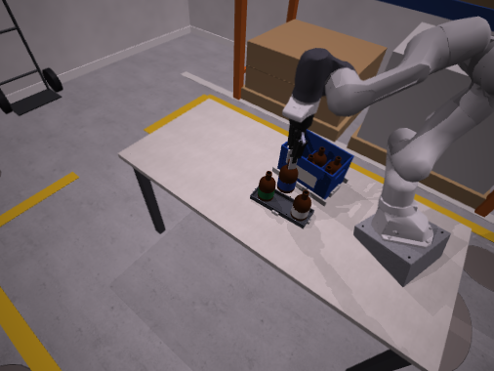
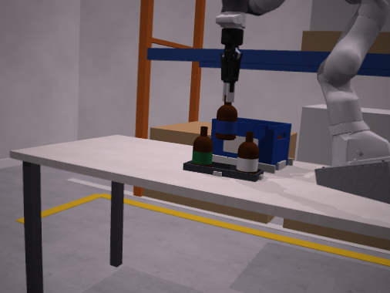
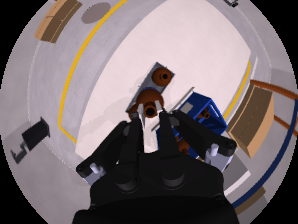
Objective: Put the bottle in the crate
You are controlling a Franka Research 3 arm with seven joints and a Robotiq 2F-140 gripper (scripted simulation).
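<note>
My gripper (image 1: pixel 292 164) (image 2: pixel 228 99) (image 3: pixel 150 108) is shut on the neck of a brown bottle with a blue label (image 1: pixel 287 179) (image 2: pixel 226 122). It holds the bottle upright in the air, above the dark tray (image 1: pixel 279 209) (image 2: pixel 223 170) and just in front of the blue crate (image 1: pixel 315 177) (image 2: pixel 274 139) (image 3: pixel 200 107). A brown bottle with a green label (image 1: pixel 267 186) (image 2: pixel 203 147) and one with a white label (image 1: pixel 301 205) (image 2: pixel 247 153) stand on the tray. Several brown bottles (image 1: pixel 319 157) stand in the crate. The crate's empty slot is hidden.
The tray and crate stand near the middle of the white table (image 1: pixel 210 151) (image 2: pixel 96 156). The robot base (image 1: pixel 401 243) stands on the table to the right. Cardboard boxes (image 1: pixel 273 59) and an orange rack post (image 2: pixel 144 69) stand behind the table.
</note>
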